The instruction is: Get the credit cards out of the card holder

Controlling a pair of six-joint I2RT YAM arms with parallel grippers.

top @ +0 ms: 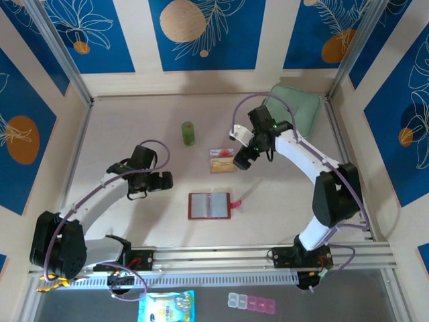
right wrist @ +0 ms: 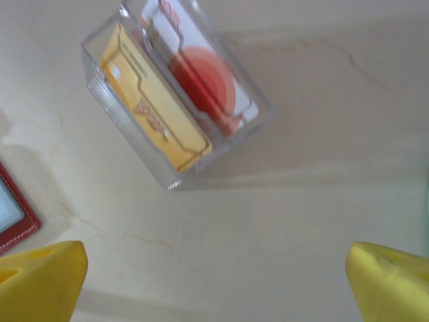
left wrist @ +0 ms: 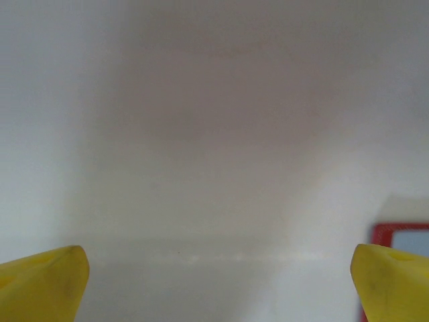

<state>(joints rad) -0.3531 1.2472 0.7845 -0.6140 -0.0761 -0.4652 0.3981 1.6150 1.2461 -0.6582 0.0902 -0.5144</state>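
Observation:
The red card holder (top: 210, 206) lies open flat in the middle of the table, its grey pockets up and its tab pointing right. Its corner shows in the left wrist view (left wrist: 402, 236) and the right wrist view (right wrist: 15, 216). Two credit cards stand in a clear plastic box (right wrist: 175, 100): an orange-yellow card (right wrist: 155, 114) and a pinkish-red card (right wrist: 209, 84). In the top view that box (top: 222, 161) sits behind the holder. My left gripper (top: 165, 181) (left wrist: 218, 272) hovers open left of the holder. Beside the box, my right gripper (top: 241, 159) (right wrist: 214, 272) is open with nothing between its fingers.
A small green bottle (top: 188, 133) stands at the back centre. A mint-green pouch (top: 295, 110) lies in the back right corner under the right arm's cable. Metal frame posts and patterned walls close in the table on three sides.

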